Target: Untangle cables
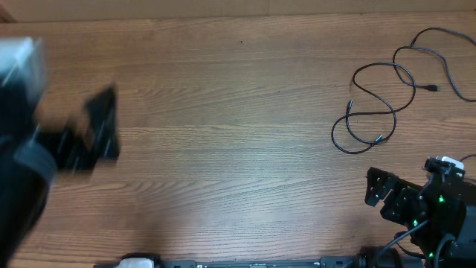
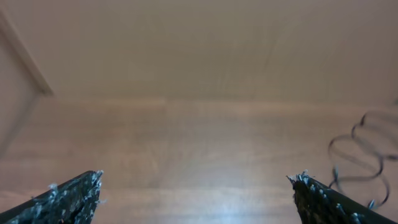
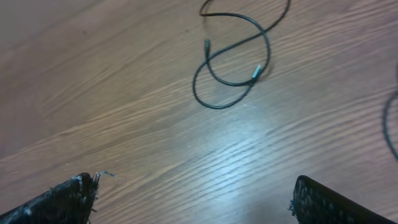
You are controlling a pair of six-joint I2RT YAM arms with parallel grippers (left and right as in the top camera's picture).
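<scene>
Thin black cables (image 1: 372,112) lie in loose overlapping loops at the far right of the wooden table, with a further loop (image 1: 439,56) running off the right edge. A silver-tipped plug (image 3: 255,73) shows in the right wrist view among the loops (image 3: 233,68). The cables also show blurred at the right edge of the left wrist view (image 2: 357,155). My left gripper (image 1: 100,134) is at the far left, blurred, open and empty (image 2: 196,186). My right gripper (image 1: 378,186) is open and empty (image 3: 193,193), at the near right, a little short of the cables.
The table's back edge meets a wall (image 2: 186,37). The arm bases and a rail (image 1: 245,263) line the near edge. My left arm's blurred body (image 1: 18,134) covers the left side.
</scene>
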